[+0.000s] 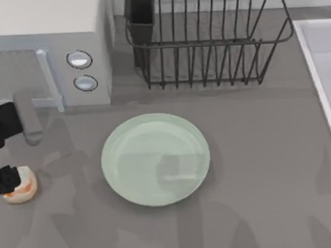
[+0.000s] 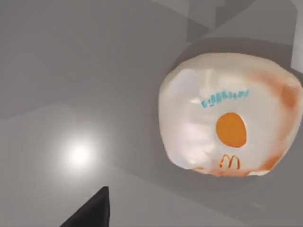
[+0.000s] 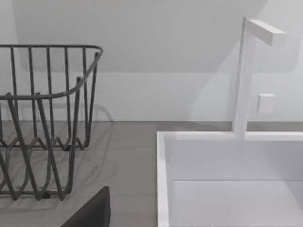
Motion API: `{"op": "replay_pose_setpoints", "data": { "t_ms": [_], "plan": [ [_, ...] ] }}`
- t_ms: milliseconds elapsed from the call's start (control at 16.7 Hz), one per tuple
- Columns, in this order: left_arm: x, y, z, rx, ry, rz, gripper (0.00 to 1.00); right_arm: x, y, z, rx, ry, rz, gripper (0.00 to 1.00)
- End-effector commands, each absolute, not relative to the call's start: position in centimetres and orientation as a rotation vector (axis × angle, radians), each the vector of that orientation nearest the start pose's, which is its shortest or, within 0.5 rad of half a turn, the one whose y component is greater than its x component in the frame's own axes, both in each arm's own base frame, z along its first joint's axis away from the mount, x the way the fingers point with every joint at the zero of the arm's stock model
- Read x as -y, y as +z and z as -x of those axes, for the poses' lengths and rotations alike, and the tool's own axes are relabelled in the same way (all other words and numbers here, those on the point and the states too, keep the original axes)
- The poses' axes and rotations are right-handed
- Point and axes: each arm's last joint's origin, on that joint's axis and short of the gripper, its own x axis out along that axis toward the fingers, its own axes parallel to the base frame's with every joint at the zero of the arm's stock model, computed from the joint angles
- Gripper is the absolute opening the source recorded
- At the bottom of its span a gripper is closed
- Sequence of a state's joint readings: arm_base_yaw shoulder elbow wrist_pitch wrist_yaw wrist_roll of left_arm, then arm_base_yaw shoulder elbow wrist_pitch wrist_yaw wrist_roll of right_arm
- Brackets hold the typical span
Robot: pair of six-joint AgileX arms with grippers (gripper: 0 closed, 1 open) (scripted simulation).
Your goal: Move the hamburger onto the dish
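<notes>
While the hamburger [image 1: 22, 188] lies on the grey desk [image 1: 254, 153] at its left edge, the left hand [image 1: 2, 180] is right beside it.
I cannot tell if this hand's fingers are apart or together. The dish [image 1: 155, 159] sits at the desk's middle, well apart from the hamburger. Behind it stand a black wire rack [image 1: 206, 40] and a microwave [image 1: 52, 52]; a white sink [image 3: 227, 175] with its tap [image 3: 246, 75] is at the right.
</notes>
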State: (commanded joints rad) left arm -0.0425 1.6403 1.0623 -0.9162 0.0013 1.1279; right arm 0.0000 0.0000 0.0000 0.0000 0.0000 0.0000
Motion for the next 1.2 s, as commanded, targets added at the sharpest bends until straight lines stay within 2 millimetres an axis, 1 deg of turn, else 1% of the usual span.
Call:
{"op": "replay_pose_setpoints", "data": {
  "t_ms": [120,240,540,660,780,960,1080,1200],
  "plan": [
    [1.2,17.4,-30.1,-1.336,-0.935,-0.954,1.0,0.1,16.0,-10.6,0.0,0.0,0.0,1.0],
    [1.2,17.2,-30.6,-1.347,-0.966,-0.965,1.0,0.1,16.0,-10.6,0.0,0.0,0.0,1.0],
    [1.0,17.2,-30.5,-1.347,-0.961,-0.962,1.0,0.1,16.0,-10.6,0.0,0.0,0.0,1.0],
    [1.1,16.6,-30.6,-1.35,-0.967,-0.963,1.0,0.1,16.0,-10.6,0.0,0.0,0.0,1.0],
    [1.2,15.1,-30.7,-1.352,-0.971,-0.964,1.0,0.1,16.0,-10.6,0.0,0.0,0.0,1.0],
    [1.2,11.9,-31.0,-1.337,-0.959,-0.969,1.0,0.1,16.0,-10.6,0.0,0.0,0.0,1.0],
    [1.2,10.1,-30.8,-1.34,-0.962,-0.968,1.0,0.1,16.0,-10.6,0.0,0.0,0.0,1.0],
    [1.2,9.2,-30.6,-1.347,-0.967,-0.966,1.0,0.1,16.0,-10.6,0.0,0.0,0.0,1.0]
  ]
}}
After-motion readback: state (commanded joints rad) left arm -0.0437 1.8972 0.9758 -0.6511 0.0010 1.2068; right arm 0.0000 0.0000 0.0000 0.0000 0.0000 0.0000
